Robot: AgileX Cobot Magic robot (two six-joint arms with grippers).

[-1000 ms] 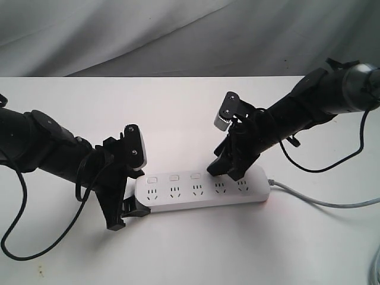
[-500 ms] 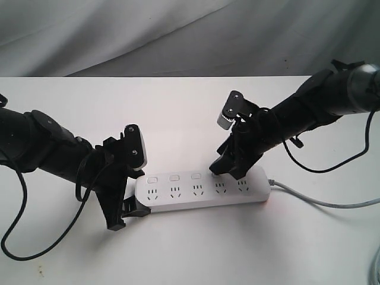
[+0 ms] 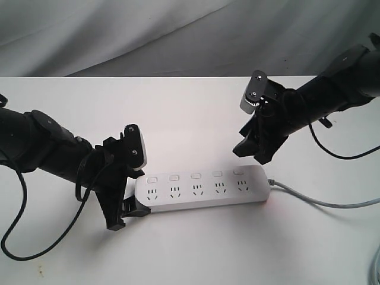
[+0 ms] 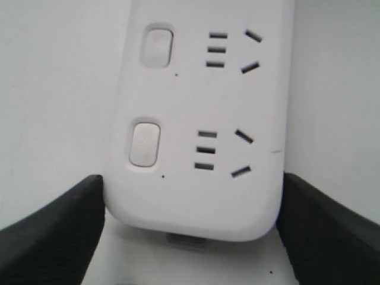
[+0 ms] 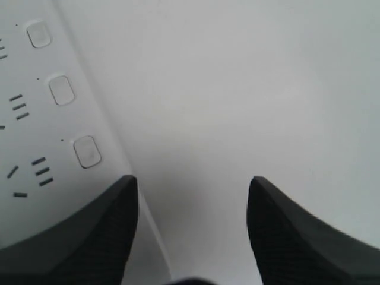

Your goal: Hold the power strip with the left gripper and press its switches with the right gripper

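On the left side of the white table point(image 3: 178, 107), the left gripper point(image 3: 126, 205) has its two black fingers point(image 4: 53, 231) set against both long sides of the power strip point(image 3: 202, 189), pinching its rounded left end. The power strip lies flat on the table in the middle, reaching from this gripper toward the right. Its five switches point(image 3: 195, 176) run in a row along the far edge, one above each socket set. A grey cord point(image 3: 320, 202) leaves its right end and goes off to the right edge. Behind that right end hangs the right gripper point(image 3: 254, 149), apart from the strip. Its fingers point(image 5: 297, 237) are about half open, with only bare table seen between them.
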